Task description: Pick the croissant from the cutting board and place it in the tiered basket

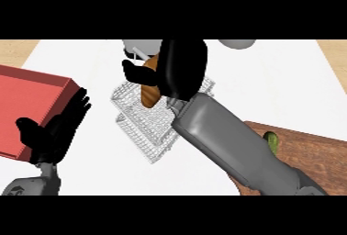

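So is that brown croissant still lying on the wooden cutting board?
No: the brown croissant is held in the right hand above the white wire tiered basket, away from the wooden cutting board.

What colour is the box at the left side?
Red, seen best in the head view.

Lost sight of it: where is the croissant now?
Head view, upper centre: the croissant is in the right hand, above the tiered basket, left of the cutting board.
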Controlling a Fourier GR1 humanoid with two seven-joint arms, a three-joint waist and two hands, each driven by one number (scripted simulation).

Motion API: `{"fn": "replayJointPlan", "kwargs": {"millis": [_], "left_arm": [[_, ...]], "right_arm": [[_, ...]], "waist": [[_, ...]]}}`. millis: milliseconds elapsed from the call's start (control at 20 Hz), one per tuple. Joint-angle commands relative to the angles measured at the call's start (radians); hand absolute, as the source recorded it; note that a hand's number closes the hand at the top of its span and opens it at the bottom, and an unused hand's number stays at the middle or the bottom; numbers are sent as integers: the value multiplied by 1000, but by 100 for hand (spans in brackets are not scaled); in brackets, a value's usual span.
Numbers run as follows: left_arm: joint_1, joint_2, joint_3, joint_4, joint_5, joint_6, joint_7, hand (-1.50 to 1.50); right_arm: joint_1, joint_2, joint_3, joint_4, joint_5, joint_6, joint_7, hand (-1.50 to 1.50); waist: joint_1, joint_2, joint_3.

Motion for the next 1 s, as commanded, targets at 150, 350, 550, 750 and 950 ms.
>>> {"fn": "replayJointPlan", "kwargs": {"millis": [150,350,550,750,950], "left_arm": [[-23,-14,-2,26,-6,2,-2,0],[-36,7,18,18,13,-13,16,0],[18,-15,2,-11,-2,4,6,0],[5,16,39,0,8,-3,6,0],[27,23,59,-10,26,-9,23,0]], "right_arm": [[-42,7,-28,75,-51,-214,138,-150],[-16,8,-93,10,-70,-326,130,-150],[30,8,-169,-57,-83,-426,62,-150],[83,8,-191,-165,-53,-547,78,-150],[194,8,-272,-304,29,-498,51,-150]], "waist": [[-2,19,-2],[-8,16,-1],[-20,11,-1],[-34,6,-1],[-62,1,-1]]}}
